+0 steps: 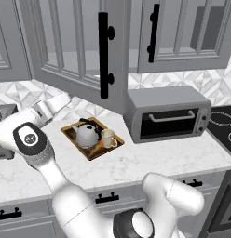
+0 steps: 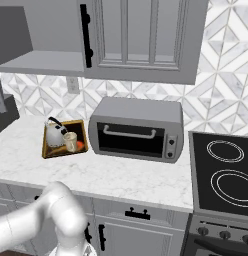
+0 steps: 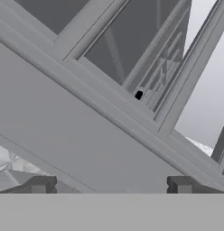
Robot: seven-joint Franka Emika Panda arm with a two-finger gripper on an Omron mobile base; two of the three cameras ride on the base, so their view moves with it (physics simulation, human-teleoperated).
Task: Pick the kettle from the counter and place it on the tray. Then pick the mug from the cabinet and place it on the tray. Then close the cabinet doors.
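Kettle (image 1: 86, 135) and mug (image 1: 107, 138) both sit on the tray (image 1: 70, 133); one cabinet door (image 1: 78, 44) hangs open.

The tray rests on the white counter (image 1: 136, 162), left of the toaster oven (image 1: 167, 114), the mug just beside the kettle. The open door swings out above the tray, its black handle (image 1: 104, 55) facing forward. The gripper (image 3: 109, 186), jaws spread wide and empty, points up close at the door's grey frame.

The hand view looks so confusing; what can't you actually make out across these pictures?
- Hand view: whether the gripper touches the cabinet door.
- Left base view: the cabinet shelf, hidden behind the open door.
- Both base views: the mug pattern and tray picture, too small.
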